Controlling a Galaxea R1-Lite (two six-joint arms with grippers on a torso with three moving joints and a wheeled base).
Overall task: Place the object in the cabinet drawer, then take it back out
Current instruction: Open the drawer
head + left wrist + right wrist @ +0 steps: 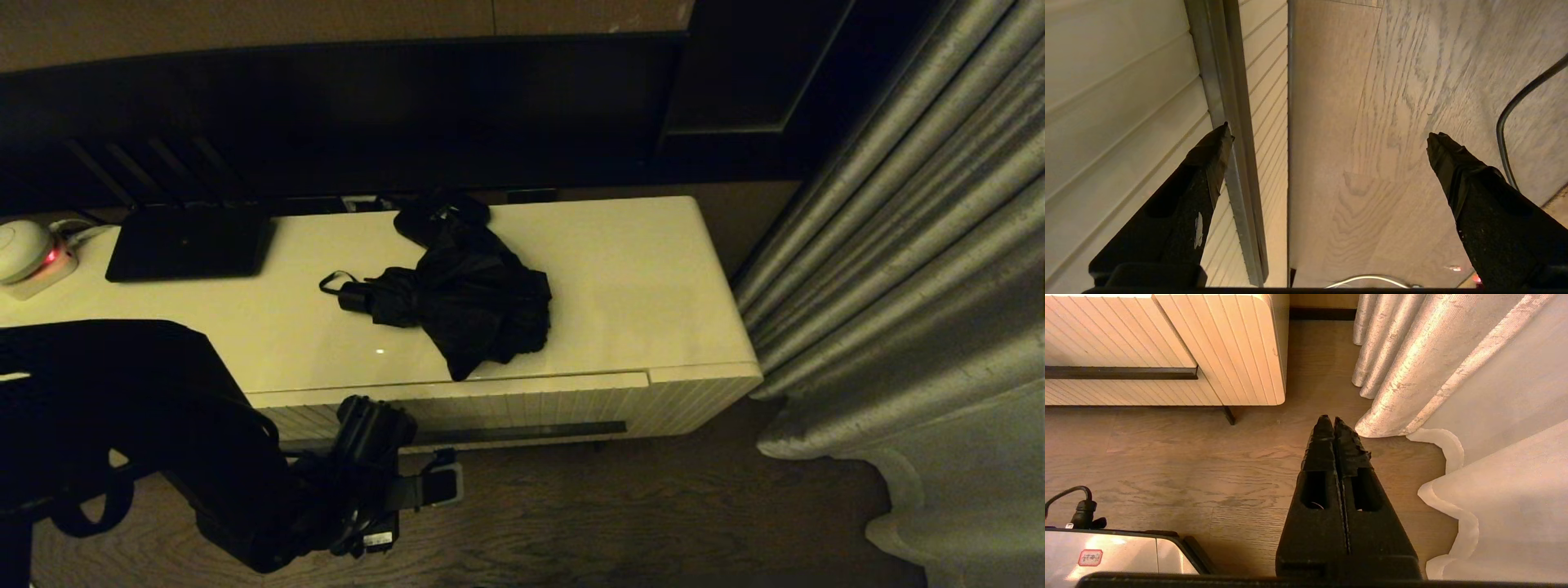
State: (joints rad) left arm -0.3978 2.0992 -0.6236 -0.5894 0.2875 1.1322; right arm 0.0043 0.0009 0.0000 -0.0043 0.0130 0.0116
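Two grippers are here, but only one is at work. Over on the left, the left gripper is spread wide and holds nothing; one finger sits right by the long dark handle slot of the closed drawer. Up on the cabinet top lies the black umbrella, handle pointing left. The right gripper hangs shut over the floor, far from it.

A: Any writing you can read anywhere?

B: Nothing legible. A small white sticker with a red border sits on the silver-grey robot base in the right wrist view, but its red marks are too small to make out.

A: Anything else?

B: A tiny white label on the left arm's wrist, also unreadable.
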